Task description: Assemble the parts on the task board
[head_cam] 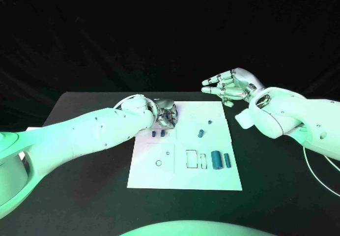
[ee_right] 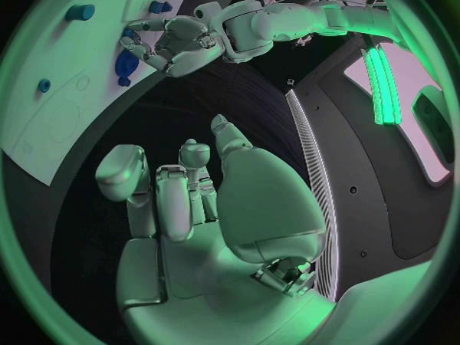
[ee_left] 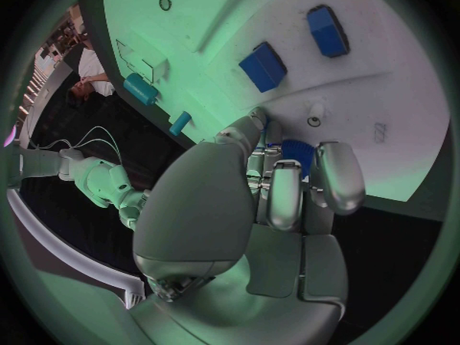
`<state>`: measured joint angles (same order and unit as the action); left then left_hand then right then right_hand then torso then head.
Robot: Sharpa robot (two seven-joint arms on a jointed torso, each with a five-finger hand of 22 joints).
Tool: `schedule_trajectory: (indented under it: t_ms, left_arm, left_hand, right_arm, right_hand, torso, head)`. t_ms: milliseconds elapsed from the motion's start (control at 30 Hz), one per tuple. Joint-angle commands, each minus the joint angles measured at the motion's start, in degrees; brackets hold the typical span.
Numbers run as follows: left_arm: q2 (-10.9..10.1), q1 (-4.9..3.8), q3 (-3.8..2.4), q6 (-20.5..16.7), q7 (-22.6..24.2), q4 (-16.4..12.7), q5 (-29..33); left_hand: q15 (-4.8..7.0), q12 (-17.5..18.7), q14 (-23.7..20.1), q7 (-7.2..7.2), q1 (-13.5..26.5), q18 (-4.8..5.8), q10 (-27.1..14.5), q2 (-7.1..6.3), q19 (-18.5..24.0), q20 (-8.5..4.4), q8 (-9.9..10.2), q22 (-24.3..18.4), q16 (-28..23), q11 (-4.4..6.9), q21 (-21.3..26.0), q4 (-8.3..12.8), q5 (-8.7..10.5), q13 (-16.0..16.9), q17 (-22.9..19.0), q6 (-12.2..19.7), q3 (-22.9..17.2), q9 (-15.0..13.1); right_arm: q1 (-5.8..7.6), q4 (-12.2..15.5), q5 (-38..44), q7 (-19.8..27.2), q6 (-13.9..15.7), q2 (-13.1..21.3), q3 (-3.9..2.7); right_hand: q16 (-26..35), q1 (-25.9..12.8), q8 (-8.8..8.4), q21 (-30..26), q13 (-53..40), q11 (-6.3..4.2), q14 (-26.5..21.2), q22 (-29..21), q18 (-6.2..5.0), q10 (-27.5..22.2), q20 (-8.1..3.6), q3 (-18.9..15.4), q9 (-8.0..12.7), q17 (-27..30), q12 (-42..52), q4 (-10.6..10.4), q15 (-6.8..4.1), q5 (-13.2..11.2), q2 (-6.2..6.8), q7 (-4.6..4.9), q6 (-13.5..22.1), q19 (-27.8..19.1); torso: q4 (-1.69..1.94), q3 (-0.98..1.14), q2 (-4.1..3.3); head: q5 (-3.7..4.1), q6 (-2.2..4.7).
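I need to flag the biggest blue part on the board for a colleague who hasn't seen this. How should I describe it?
Start at the white task board in the middle of the black table. Near its right edge, on the robot's side, two blue parts lie side by side. The big blue cylinder is the left, thicker one; the slim blue part beside it is clearly narrower.

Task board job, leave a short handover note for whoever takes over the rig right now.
Left hand: down at the far left corner of the task board, fingers closing round a blue part; whether it is gripped, I cannot tell.
Right hand: raised beyond the board's far right corner, open, holding nothing.
Two small blue blocks lie near the left hand; two blue cylinders sit at the board's near right.
Left to do: blue parts lie loose on the board.
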<state>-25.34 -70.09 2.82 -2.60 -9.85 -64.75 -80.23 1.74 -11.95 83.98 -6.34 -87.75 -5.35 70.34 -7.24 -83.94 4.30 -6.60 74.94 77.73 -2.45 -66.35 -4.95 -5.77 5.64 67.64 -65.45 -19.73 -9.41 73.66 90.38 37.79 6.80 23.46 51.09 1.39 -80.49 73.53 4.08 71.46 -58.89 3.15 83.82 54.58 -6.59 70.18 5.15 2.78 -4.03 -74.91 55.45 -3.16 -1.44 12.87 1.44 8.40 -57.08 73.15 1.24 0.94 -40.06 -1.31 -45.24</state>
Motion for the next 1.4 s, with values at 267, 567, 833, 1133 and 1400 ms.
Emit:
schedule_trajectory:
  t_ms: [267, 567, 833, 1133, 1400]
  left_arm:
    - [-0.8, 0.27, -0.21, -3.8, 1.2, -1.0, 2.3]
    - [-4.5, -0.03, -1.6, -5.2, 0.8, -4.8, 7.7]
    - [-8.7, -0.44, -2.14, -3.5, 0.3, -7.9, 10.0]
    - [-11.0, -0.47, -2.16, -1.7, -0.2, -9.0, 9.6]
    - [-11.2, -0.45, -2.11, -0.4, -0.5, -8.5, 8.2]
  left_hand:
    - [0.45, 0.8, 1.9, -0.01, 0.5, 0.94, 1.5, -0.17, -1.0, -0.67, 0.0, 3.4, 0.4, 0.15, -1.4, 1.3, 0.24, 0.2, -0.2, -1.6, -2.3, 0.2]
    - [0.35, 1.5, 1.9, -0.16, 1.4, 0.95, 1.6, -0.62, -1.0, -0.63, 0.3, 3.6, 0.3, 0.0, -1.5, 1.8, 0.24, 0.2, -0.6, -1.7, -3.2, 0.4]
    - [0.27, 2.0, 1.8, -0.2, 1.9, 0.99, 1.6, -0.89, -1.0, -0.58, 0.6, 3.8, 0.3, -0.08, -1.6, 2.1, 0.22, 0.1, -0.8, -1.6, -3.7, 0.6]
    - [0.23, 2.3, 1.8, -0.23, 2.1, 1.02, 1.6, -0.99, -1.0, -0.54, 0.7, 3.9, 0.3, -0.14, -1.8, 2.2, 0.21, 0.0, -0.7, -1.6, -4.0, 0.7]
    - [0.22, 2.3, 1.8, -0.23, 2.2, 1.03, 1.6, -1.03, -1.0, -0.53, 0.7, 3.9, 0.3, -0.14, -1.8, 2.3, 0.22, 0.0, -0.8, -1.6, -4.1, 0.7]
  right_arm:
    - [-0.04, -0.1, 0.6, 0.1, -1.0, -0.1, 0.0]
    - [-0.04, -0.2, 0.6, 0.1, -1.1, -0.2, 0.0]
    - [-0.05, -0.2, 0.6, -0.1, -1.2, 0.1, 0.0]
    - [-0.06, -0.2, 0.6, -0.1, -1.3, 0.2, 0.02]
    - [-0.07, -0.2, 0.6, -0.1, -1.3, 0.3, 0.03]
  right_hand:
    - [0.4, -0.1, 0.28, -0.2, -0.1, 0.1, 2.9, 0.0, -0.33, -0.2, -0.17, -0.4, 0.0, -0.3, -0.1, 0.0, 0.36, 0.3, -0.56, -0.1, 0.4, -0.4]
    - [0.4, -0.1, 0.28, -0.2, -0.1, 0.1, 2.9, 0.0, -0.33, -0.2, -0.17, -0.4, 0.0, -0.3, -0.1, 0.0, 0.36, 0.3, -0.56, -0.1, 0.4, -0.4]
    - [0.4, -0.1, 0.29, -0.2, 0.0, 0.1, 2.9, 0.0, -0.33, -0.2, -0.17, -0.4, 0.0, -0.3, -0.1, 0.0, 0.35, 0.3, -0.58, -0.1, 0.4, -0.4]
    - [0.4, -0.1, 0.29, -0.2, 0.0, 0.1, 2.9, 0.0, -0.33, -0.2, -0.17, -0.4, 0.0, -0.3, -0.1, 0.0, 0.35, 0.3, -0.58, -0.1, 0.4, -0.4]
    - [0.4, -0.1, 0.29, -0.2, 0.0, 0.1, 2.9, 0.0, -0.33, -0.2, -0.17, -0.4, 0.0, -0.3, -0.1, 0.0, 0.35, 0.3, -0.58, -0.1, 0.4, -0.4]
  torso:
    - [0.0, -0.07, 0.04]
    - [0.1, -0.03, 0.11]
    - [0.19, -0.07, 0.05]
    - [0.08, -0.09, 0.03]
    - [0.1, -0.04, 0.02]
  head:
    - [-0.08, 0.19]
    - [-0.13, 0.28]
    - [-0.28, 0.34]
    - [-0.4, 0.23]
    - [-0.58, 0.24]
